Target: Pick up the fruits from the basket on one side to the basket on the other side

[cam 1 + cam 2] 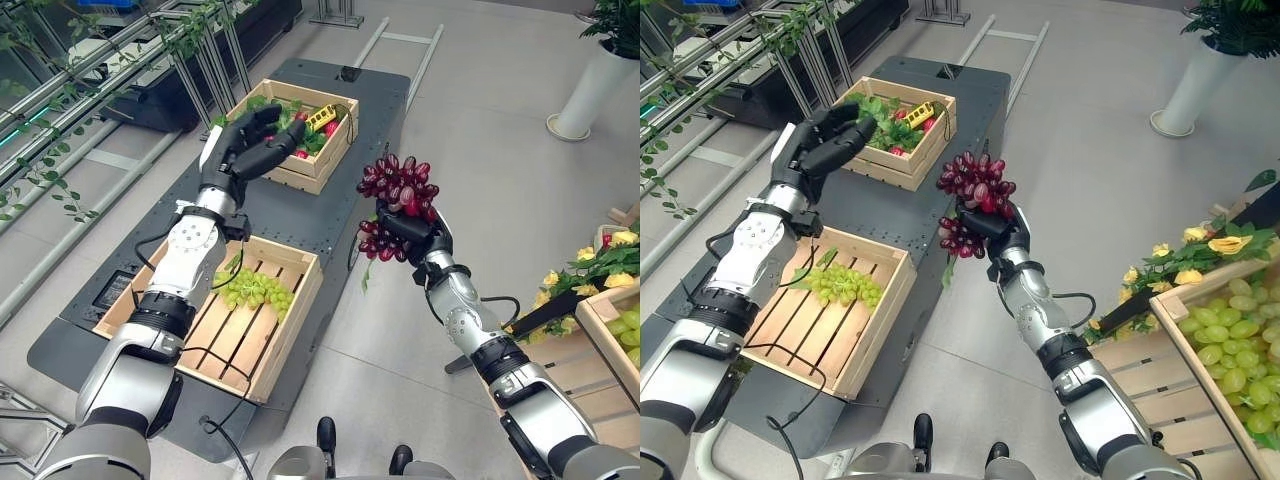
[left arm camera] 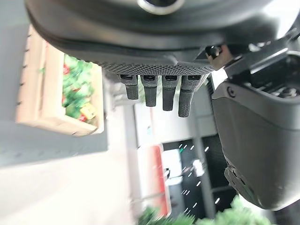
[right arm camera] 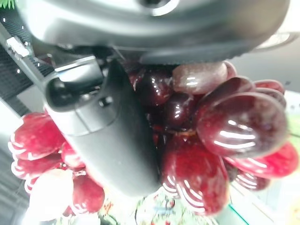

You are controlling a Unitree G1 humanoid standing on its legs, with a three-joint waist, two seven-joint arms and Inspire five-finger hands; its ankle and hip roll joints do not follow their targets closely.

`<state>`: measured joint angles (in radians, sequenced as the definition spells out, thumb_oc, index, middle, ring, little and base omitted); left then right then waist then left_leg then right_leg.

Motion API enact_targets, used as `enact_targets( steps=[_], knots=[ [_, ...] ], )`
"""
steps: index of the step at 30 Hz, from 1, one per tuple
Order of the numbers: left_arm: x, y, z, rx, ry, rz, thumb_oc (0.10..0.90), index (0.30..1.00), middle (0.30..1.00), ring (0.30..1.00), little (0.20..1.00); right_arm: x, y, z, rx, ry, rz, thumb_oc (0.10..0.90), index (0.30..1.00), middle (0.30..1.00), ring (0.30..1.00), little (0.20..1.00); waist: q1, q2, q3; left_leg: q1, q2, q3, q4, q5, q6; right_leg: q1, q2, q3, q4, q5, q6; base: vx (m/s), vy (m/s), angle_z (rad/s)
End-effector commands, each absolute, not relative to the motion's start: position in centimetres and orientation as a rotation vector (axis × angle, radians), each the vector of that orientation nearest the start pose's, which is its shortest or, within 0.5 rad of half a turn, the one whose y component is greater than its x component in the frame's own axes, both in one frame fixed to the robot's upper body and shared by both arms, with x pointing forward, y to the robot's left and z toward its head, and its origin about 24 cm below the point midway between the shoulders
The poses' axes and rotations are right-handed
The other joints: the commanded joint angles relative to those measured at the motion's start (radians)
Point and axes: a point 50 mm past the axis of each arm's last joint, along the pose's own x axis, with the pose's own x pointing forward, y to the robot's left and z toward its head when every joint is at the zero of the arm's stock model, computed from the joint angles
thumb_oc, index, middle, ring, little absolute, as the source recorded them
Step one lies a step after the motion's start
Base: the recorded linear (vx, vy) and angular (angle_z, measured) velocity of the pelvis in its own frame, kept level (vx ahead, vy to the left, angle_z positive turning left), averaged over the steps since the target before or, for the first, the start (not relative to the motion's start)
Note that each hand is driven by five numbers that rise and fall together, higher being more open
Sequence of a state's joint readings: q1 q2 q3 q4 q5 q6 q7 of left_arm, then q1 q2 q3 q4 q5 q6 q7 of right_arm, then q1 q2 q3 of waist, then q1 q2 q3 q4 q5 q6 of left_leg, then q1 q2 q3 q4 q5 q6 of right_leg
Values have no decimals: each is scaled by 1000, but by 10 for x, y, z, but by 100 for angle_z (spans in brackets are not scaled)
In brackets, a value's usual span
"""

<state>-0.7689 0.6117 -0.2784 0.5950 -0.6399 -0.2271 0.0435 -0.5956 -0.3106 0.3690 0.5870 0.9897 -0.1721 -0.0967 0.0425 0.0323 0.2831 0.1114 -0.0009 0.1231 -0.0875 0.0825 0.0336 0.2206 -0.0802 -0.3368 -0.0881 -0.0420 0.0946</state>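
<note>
The robot's right hand holds a bunch of red grapes aloft, fingers and thumb wrapped around it, just off the right edge of the dark table. The left hand hangs empty over the table — fingers relaxed, not curled — between two wooden crates. The near crate holds a bunch of green grapes; the far crate — mixed produce and leaves. A crate of green grapes stands at the robot's right.
</note>
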Motion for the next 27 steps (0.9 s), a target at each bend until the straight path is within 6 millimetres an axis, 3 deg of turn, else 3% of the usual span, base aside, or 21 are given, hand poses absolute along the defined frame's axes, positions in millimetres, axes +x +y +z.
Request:
enact_targets(
  steps=[1, 4, 9, 16, 17, 20, 27],
  knots=[
    [369, 255, 199, 0, -458, 111, 800, 900, 900, 900, 900, 355, -151, 100, 509, -177, 129, 400, 300, 300, 300, 300, -3, 5, -242, 40, -1, -20, 0, -140, -67, -29, 6, 20, 1, -10, -35, 0, 0, 0],
    [368, 260, 193, -2, -440, 128, 800, 900, 900, 900, 900, 352, -157, 94, 466, -167, 121, 400, 300, 300, 300, 300, -7, 5, -242, 42, -1, -18, 0, -142, -67, -29, 6, 25, 1, -10, -34, 0, 0, 0],
    [361, 254, 157, 9, -324, 55, 800, 900, 900, 900, 900, 337, -164, 77, 335, -147, 121, 400, 300, 300, 300, 300, -18, 3, -233, 44, -1, -13, 0, -144, -62, -31, 7, 35, 1, -7, -32, 0, 0, 0],
    [325, 232, 94, -36, -251, -11, 800, 900, 900, 900, 900, 299, -172, 47, 322, -166, 96, 400, 300, 300, 300, 300, -29, -2, -215, 50, -2, -6, 0, -151, -51, -35, 10, 57, 1, -2, -27, 29, -2, -7],
    [312, 225, 73, -83, -203, -1, 800, 900, 900, 900, 900, 285, -170, 33, 344, -132, 88, 400, 300, 300, 300, 300, -34, -3, -208, 53, -1, 2, 0, -154, -48, -37, 10, 63, 1, 0, -24, 38, 12, -9],
    [295, 222, 45, -141, -117, 14, 800, 900, 900, 900, 900, 268, -171, 10, 366, -55, 65, 400, 300, 300, 300, 300, -44, -3, -197, 60, 1, 20, 0, -159, -44, -38, 12, 72, 1, 1, -24, 46, 13, -17],
    [266, 223, 3, -180, 47, 43, 800, 900, 900, 900, 900, 248, -177, -15, 381, 51, 21, 400, 300, 300, 300, 300, -70, -1, -165, 73, 9, 67, 0, -162, -39, -47, 15, 99, 1, 14, -19, 33, 31, -23]
  ],
)
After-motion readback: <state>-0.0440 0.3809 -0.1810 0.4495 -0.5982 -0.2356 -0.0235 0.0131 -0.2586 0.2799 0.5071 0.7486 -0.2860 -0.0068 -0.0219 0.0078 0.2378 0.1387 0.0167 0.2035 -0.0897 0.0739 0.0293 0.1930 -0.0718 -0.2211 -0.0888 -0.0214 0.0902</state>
